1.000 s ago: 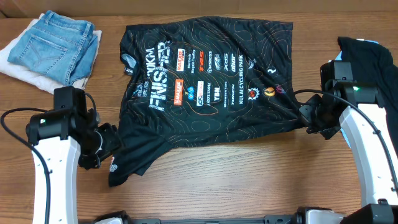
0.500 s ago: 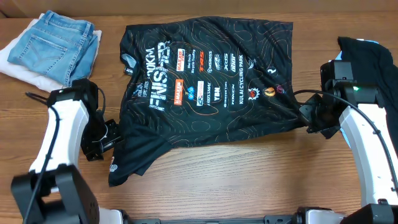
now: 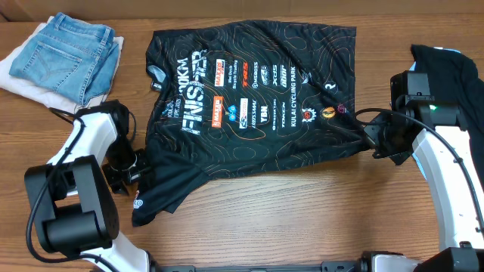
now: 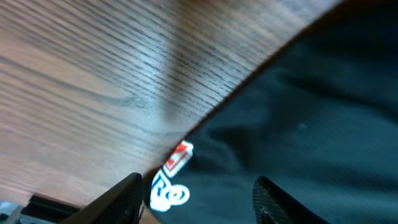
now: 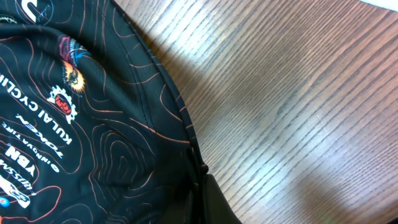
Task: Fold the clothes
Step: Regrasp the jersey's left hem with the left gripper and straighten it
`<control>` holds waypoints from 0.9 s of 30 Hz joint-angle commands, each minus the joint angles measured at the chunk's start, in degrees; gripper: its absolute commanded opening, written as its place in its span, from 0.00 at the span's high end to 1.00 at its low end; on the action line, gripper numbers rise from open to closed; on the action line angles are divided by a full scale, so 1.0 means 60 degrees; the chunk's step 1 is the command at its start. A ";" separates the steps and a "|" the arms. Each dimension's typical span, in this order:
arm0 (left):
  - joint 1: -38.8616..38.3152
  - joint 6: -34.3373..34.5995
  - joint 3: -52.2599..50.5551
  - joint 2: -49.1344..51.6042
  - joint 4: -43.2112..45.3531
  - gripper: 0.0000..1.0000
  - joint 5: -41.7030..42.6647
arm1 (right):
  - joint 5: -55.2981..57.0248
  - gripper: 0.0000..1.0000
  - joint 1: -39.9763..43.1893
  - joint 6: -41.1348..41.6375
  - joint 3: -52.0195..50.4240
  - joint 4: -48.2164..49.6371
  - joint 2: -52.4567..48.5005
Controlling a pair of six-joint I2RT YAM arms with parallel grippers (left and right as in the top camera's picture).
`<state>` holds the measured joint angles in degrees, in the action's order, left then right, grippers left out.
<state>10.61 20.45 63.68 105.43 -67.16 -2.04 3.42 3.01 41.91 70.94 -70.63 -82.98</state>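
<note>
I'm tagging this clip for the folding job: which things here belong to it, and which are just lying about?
Job: black printed jersey; left end effector, open at its edge; right end effector, shut on its edge.
Lying about: blue jeans; white cloth under them; plain black garment.

1. The black jersey (image 5: 106,143), patterned with thin orange contour lines, fills the left half of the frame and lies on the wooden table (image 5: 298,93).
2. White lettering (image 5: 37,127) runs upside down toward the left edge, with a toothed red-and-white badge (image 5: 62,99) at upper left.
3. The hem (image 5: 177,106) runs diagonally from the top left down to bottom centre, with shallow folds beside it.
4. At bottom centre the right gripper (image 5: 210,190), dark and partly cut off by the frame, is pinched closed where the fabric draws to a point.
5. Wood grain covers the upper right and right.
</note>
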 commanded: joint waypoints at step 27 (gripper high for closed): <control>0.0058 0.0171 -0.1796 0.0164 0.0510 0.96 0.0506 | 0.0175 0.96 0.0047 0.0106 0.0200 0.0073 0.0255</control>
<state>10.55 21.02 54.41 103.96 -63.02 1.28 3.40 3.01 41.98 70.94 -69.95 -82.98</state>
